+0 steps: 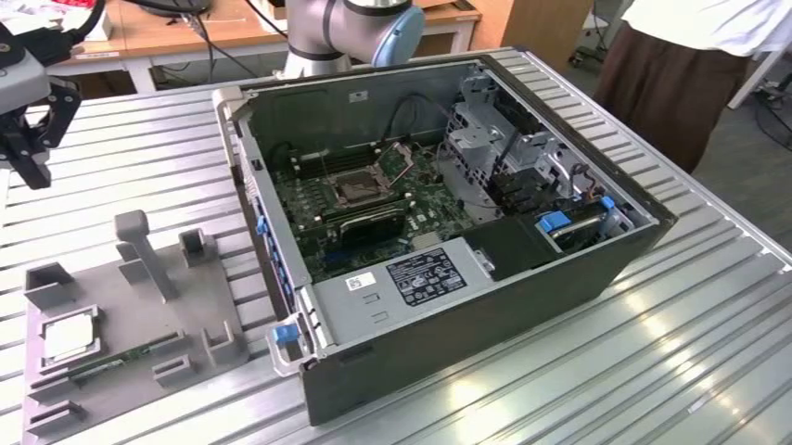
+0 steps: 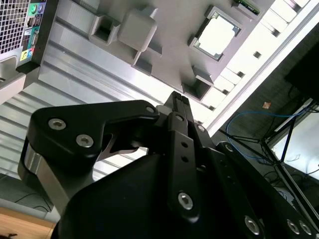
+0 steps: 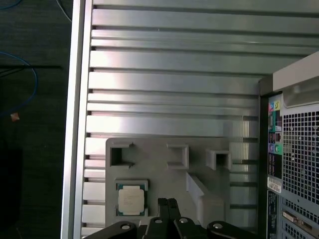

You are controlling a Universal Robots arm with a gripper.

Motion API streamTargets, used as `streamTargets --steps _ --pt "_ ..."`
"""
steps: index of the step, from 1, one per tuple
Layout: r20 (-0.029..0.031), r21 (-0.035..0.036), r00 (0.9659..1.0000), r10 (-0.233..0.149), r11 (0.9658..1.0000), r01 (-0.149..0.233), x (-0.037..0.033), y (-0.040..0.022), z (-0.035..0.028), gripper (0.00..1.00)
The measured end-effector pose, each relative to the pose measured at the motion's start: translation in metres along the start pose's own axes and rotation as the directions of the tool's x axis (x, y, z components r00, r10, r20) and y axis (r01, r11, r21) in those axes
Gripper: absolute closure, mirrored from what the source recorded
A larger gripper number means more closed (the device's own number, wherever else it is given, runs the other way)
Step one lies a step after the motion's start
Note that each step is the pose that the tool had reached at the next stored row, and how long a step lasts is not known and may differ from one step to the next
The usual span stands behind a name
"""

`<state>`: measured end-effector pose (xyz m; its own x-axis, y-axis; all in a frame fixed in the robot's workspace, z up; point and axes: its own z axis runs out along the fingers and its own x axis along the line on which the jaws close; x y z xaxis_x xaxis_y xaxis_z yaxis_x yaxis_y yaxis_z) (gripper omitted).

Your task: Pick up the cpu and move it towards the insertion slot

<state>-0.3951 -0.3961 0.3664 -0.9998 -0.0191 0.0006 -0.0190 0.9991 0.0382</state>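
Note:
The cpu (image 1: 69,336) lies flat in a square pocket of the grey tray (image 1: 118,306) at the exterior view's lower left, silvery face up; it also shows in both wrist views (image 3: 131,200) (image 2: 215,36). My gripper (image 1: 33,176) hangs in the air above the table beyond the tray, well apart from the chip. Its black fingers (image 3: 163,206) are pressed together with nothing between them, fingertips (image 2: 177,98) pointing down toward the tray. The insertion slot (image 1: 359,188) is a dark square with a metal frame on the green board inside the open computer case (image 1: 520,278).
A thin green memory stick (image 1: 124,357) lies in the tray next to the cpu, among upright grey posts (image 1: 136,246). The case walls rise around the board. A person (image 1: 693,74) stands at the table's far corner on the exterior view's right. The ribbed aluminium table (image 1: 644,371) ends close to the tray.

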Motion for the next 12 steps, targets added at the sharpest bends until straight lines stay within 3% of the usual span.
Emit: streamTargets --steps 6,12 --pt "0.0001 -0.0001 1.0000 0.000 1.0000 0.000 0.0010 -0.0044 -0.0001 0.89" --pt "0.0001 0.0000 1.0000 0.000 1.0000 0.000 0.0011 -0.0134 -0.0004 0.89"
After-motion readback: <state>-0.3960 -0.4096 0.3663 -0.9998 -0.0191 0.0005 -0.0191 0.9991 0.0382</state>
